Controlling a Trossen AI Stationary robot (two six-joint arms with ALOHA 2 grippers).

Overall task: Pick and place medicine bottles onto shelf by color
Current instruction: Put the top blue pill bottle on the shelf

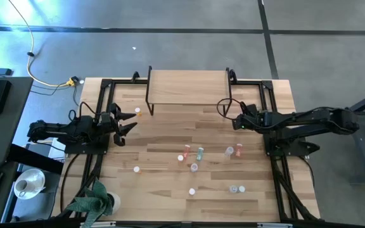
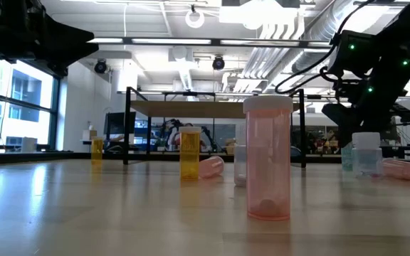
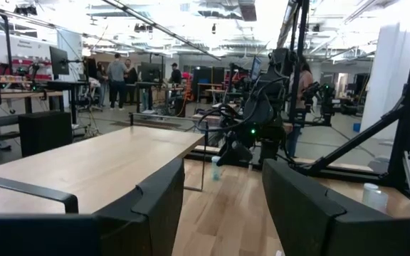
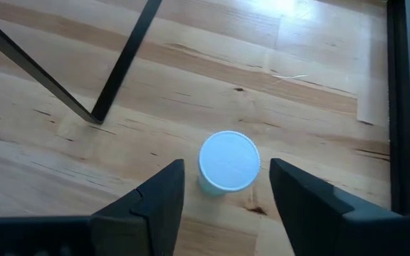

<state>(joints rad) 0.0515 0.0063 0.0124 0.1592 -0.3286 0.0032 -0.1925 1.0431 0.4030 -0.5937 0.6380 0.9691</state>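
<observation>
progress: early, shelf (image 1: pixel 189 85) at the table's far edge bare | bottles (image 1: pixel 199 153) scattered mid-table toward the near edge | right gripper (image 4: pixel 226 186) straddled a pale bottle (image 4: pixel 228 162) by the shelf's right leg, fingers apart, not gripping | left gripper (image 1: pixel 127 124) near left edge, half open, empty

Four views, one bench (image 1: pixel 170 136).
Overhead looks straight down; low camera sits at bench level, facing the shelf (image 2: pixel 212 108); the wrist cameras look close past their fingers. All share the benchtop.
</observation>
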